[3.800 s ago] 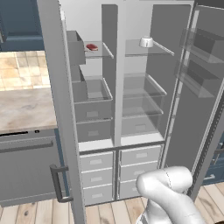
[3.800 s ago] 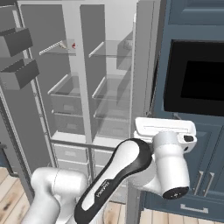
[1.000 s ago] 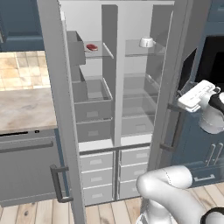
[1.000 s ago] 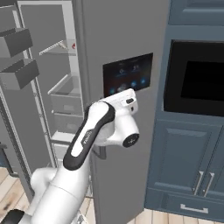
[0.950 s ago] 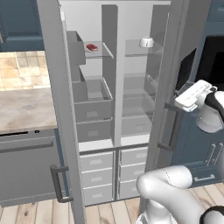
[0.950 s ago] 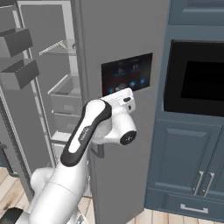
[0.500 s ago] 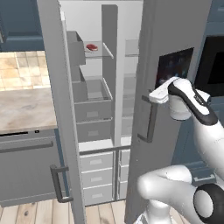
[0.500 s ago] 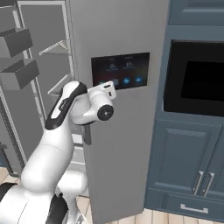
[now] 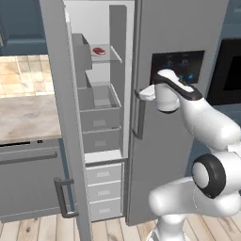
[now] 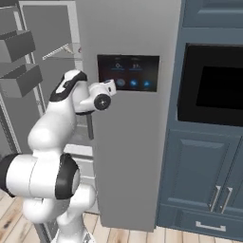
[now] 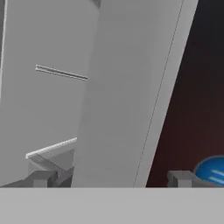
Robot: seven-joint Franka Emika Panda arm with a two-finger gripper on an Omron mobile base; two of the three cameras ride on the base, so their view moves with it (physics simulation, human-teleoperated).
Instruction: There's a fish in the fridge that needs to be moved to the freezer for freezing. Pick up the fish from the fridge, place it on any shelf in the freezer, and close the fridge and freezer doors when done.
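A small red and white fish (image 9: 99,51) lies on the glass shelf high in the freezer (image 9: 101,117). The freezer door (image 9: 66,117) stands wide open at the left. The fridge door (image 9: 179,155), with its black panel (image 9: 176,66) of blue lights, covers the fridge and looks all but closed. My gripper (image 9: 147,92) is open against that door's left edge, just above its bar handle (image 9: 139,113). In the right base view the gripper (image 10: 111,87) touches the door beside the panel (image 10: 128,71). In the hand view its fingertips (image 11: 41,178) stand far apart, the door's edge between them.
A black oven (image 10: 213,85) sits in blue cabinets (image 10: 204,180) right of the fridge. A stone counter (image 9: 28,113) over a grey dishwasher (image 9: 28,188) lies left of the freezer door. Grey bins (image 10: 19,45) hang on that door. Grey drawers (image 9: 103,188) fill the freezer's bottom.
The fridge door has swung from half open to nearly closed, with my hand moving left along with it. The fridge shelves are now covered. The fish has stayed put.
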